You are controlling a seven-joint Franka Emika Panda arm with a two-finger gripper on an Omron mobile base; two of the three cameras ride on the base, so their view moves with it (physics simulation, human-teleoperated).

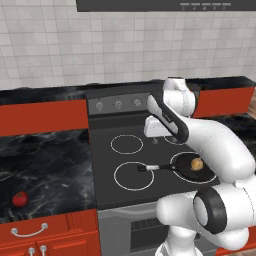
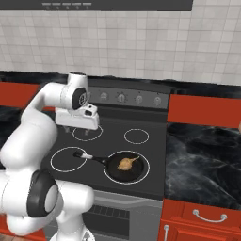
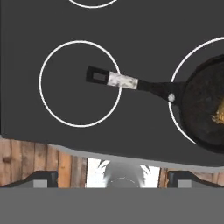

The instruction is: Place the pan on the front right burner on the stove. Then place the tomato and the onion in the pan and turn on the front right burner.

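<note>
Your end effector (image 2: 86, 135) hung over the front of the stove (image 1: 107, 192), and its two fingers were spread wide with nothing between them. It looked straight down at the black glass.

The pan (image 2: 123, 168) sat on the front right burner (image 2: 148, 167), and the onion (image 2: 125, 163) lay inside it. So that part of the job looked done. The pan was below your end effector and off to the right. Its long thin handle (image 3: 131, 82) pointed left from the pan, and its tip lay over the front left ring. In the hand view the handle ran almost flat across the picture.

The tomato (image 1: 20, 199) was the thing you still needed. It sat by itself on the dark worktop (image 1: 45, 165) to the left of the stove, close to the front edge. That was well apart from your end effector: far to its left, lower down, and nearer to you. The tomato was a round ball, so it had no long side to line up with.

I think the next move turned on that gap. You would have had to swing the arm far left and down, over the front left ring and past the edge of the stove. The handle tip lay low on that side, so you would have wanted to pass above it.
</note>
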